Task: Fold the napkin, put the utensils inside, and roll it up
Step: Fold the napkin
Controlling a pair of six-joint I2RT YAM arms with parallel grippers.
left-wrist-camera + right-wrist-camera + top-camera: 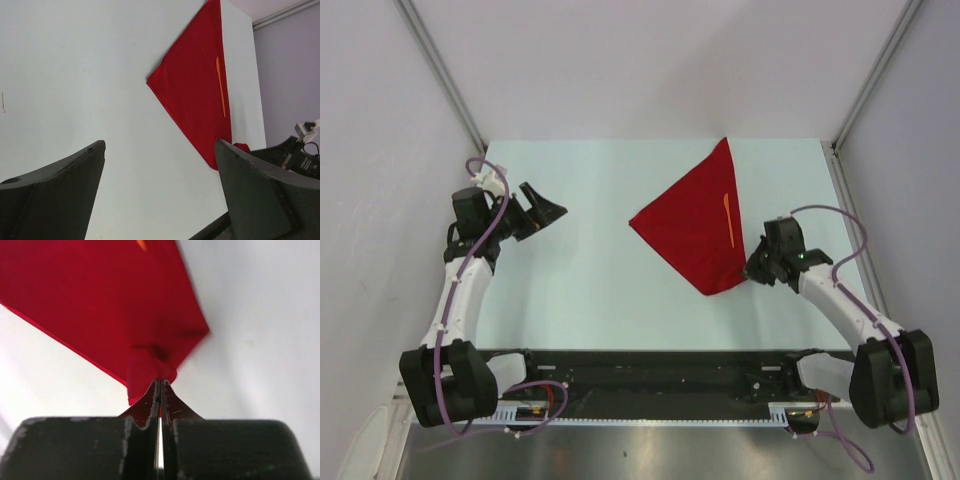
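**Right gripper pinches the napkin's near corner**

The red napkin (692,232) lies folded into a triangle on the right half of the pale table (590,290). The orange plastic knife (730,218) rests on it, along its right edge. The right gripper (750,270) is clamped tight on the napkin's bunched near corner. The left gripper (542,215) hovers well to the left, jaws spread wide and holding nothing.
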